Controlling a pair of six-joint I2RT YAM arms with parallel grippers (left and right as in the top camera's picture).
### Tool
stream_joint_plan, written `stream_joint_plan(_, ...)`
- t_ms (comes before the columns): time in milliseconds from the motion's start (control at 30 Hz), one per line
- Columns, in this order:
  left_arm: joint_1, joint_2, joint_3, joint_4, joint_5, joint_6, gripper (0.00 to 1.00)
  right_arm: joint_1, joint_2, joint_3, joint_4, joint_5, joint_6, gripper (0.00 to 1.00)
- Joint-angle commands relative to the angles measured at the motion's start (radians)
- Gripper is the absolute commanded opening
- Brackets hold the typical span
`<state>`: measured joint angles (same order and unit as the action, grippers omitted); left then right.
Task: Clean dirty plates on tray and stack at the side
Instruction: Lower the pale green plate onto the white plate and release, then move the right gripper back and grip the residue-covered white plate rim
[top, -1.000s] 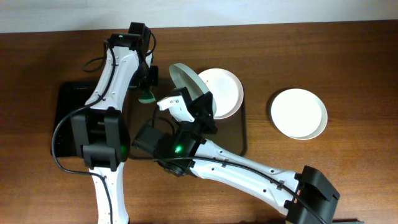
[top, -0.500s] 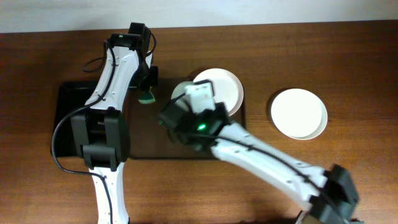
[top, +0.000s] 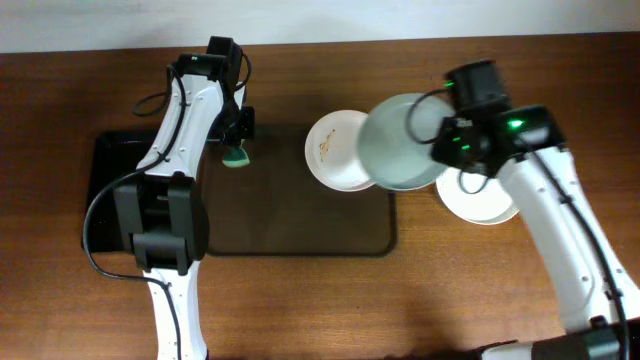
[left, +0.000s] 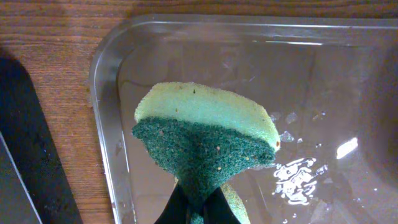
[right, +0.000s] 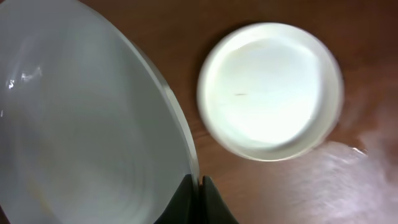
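Clamps the left claw (left: 198, 208) shut on a two-layer sponge of yellow foam backed with dark green scrub pad (left: 205, 137), pinched at its lower end with the rest fanning upward in the wrist view. Hangs that sponge over the far left corner of the large dark brown rectangular tray with rounded corners (top: 300, 235), above scattered wet droplets on the tray floor.

Leaves one round white plate with small brown crumb stains (top: 330, 150) lying at the tray's far edge, towards the right.

Pinches the rim of a round, pale mint plate (top: 398, 142) between the closed fingers of the right claw (right: 200, 198). Holds it up off the tray, overlapping the stained plate's right side in the overhead view and reaching past the tray's right edge.

Shows a plain round white plate (right: 270, 90) flat on the brown wooden tabletop (top: 560, 60), right of the tray and apart from it, partly hidden under the right arm.

Has a smaller black rectangular tray (top: 105, 165) just left of the brown one.
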<state>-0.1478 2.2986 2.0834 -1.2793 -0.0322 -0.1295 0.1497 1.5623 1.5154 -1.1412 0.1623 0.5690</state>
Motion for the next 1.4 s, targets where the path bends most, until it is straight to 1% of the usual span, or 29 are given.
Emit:
stream_joint_plan(0, 0.009, 0.003, 0.011, 0.0, 0.011, -0.011, 0.01, -0.165, -0.016, -0.084, 0.021, -0.057, -0.012, 0.04)
stream_joint_plan(133, 0.017, 0.003, 0.011, -0.001, 0.011, -0.011, 0.0, -0.32, -0.015, -0.211, 0.102, -0.078, -0.012, 0.04)
stream_joint_plan(267, 0.017, 0.003, 0.011, -0.001, 0.011, -0.011, 0.0, -0.417, -0.015, -0.34, 0.221, -0.093, -0.013, 0.04)
stream_joint_plan(433, 0.018, 0.003, 0.011, -0.001, 0.011, -0.011, 0.0, -0.452, -0.012, -0.45, 0.337, -0.099, -0.016, 0.04)
stream_joint_plan(600, 0.018, 0.003, 0.011, -0.001, 0.011, -0.011, 0.0, -0.452, 0.018, -0.49, 0.379, -0.086, -0.015, 0.04)
stream_joint_plan(633, 0.018, 0.003, 0.011, -0.001, 0.011, -0.011, 0.0, -0.452, 0.03, -0.491, 0.379, -0.071, -0.015, 0.12)
stream_joint_plan(667, 0.018, 0.003, 0.011, -0.001, 0.011, -0.011, 0.0, -0.452, 0.037, -0.491, 0.379, -0.066, -0.015, 0.28)
stream_joint_plan(733, 0.018, 0.003, 0.011, -0.001, 0.011, -0.011, 0.01, -0.452, 0.047, -0.491, 0.383, -0.061, -0.015, 0.78)
stream_joint_plan(767, 0.018, 0.003, 0.011, -0.002, 0.011, -0.011, 0.0, -0.452, 0.048, -0.491, 0.392, -0.069, -0.016, 0.86)
stream_joint_plan(800, 0.018, 0.003, 0.011, -0.002, 0.011, -0.011, 0.0, -0.45, 0.047, -0.486, 0.398, -0.09, -0.017, 0.87)
stream_joint_plan(900, 0.018, 0.003, 0.011, -0.001, 0.011, -0.012, 0.01, -0.448, 0.044, -0.438, 0.396, -0.201, -0.098, 0.88)
stream_joint_plan(1000, 0.018, 0.003, 0.011, -0.001, 0.011, -0.012, 0.0, -0.401, 0.026, -0.355, 0.367, -0.254, -0.151, 0.88)
stream_joint_plan(1033, 0.018, 0.003, 0.011, -0.001, 0.011, -0.012, 0.01, -0.37, 0.022, -0.318, 0.349, -0.263, -0.151, 0.86)
stream_joint_plan(1100, 0.018, 0.003, 0.011, -0.001, 0.011, -0.012, 0.01, -0.301, 0.021, -0.252, 0.328, -0.296, -0.15, 0.78)
stream_joint_plan(1200, 0.018, 0.003, 0.011, 0.0, 0.011, -0.012, 0.01, -0.183, 0.021, -0.21, 0.349, -0.32, -0.072, 0.73)
stream_joint_plan(1267, 0.018, 0.003, 0.011, 0.001, 0.011, -0.012, 0.0, -0.097, 0.03, -0.21, 0.385, -0.302, 0.021, 0.68)
stream_joint_plan(1367, 0.018, 0.003, 0.011, 0.003, 0.011, -0.012, 0.0, 0.021, 0.083, -0.21, 0.403, -0.208, 0.18, 0.56)
